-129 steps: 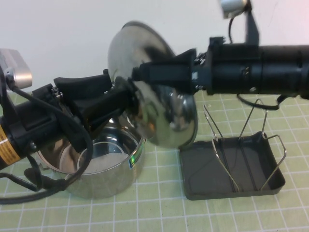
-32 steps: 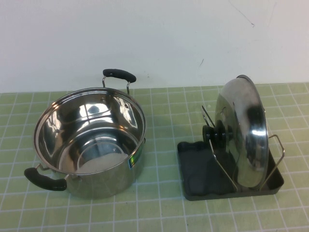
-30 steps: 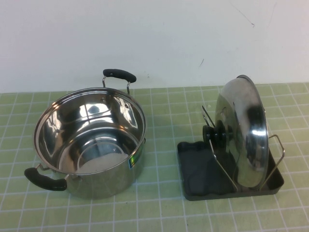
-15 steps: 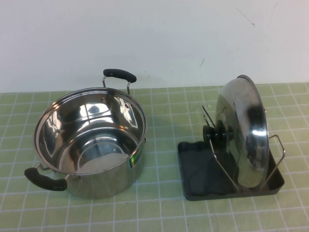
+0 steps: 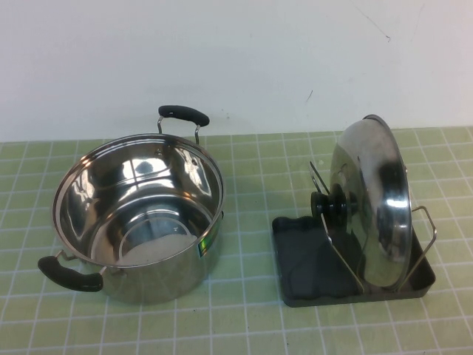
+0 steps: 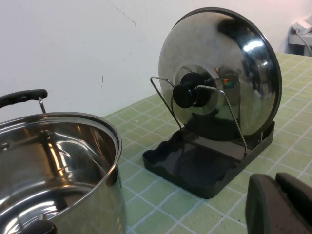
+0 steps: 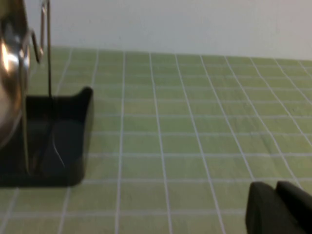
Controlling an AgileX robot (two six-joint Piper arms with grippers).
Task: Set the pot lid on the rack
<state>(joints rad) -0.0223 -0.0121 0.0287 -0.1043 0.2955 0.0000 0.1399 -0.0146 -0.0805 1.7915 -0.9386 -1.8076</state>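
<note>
The lid (image 5: pixel 373 203) stood upright in the rack (image 5: pixel 303 262) on the green-tiled bench (image 5: pixel 244 325), the pot (image 5: pixel 137 214) beside the rack, a white wall (image 5: pixel 236 59) behind. The left hand (image 6: pixel 280 204) and right hand (image 7: pixel 278 207) hung low near the rack, both pinched closed and empty.

left gripper (image 6: pixel 280 204) cropped at frame corner, right gripper (image 7: pixel 279 207) likewise, pot lid (image 7: pixel 12 78) edge-cut

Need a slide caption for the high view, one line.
Pot lid upright in rack beside open pot; both grippers out of view.
</note>
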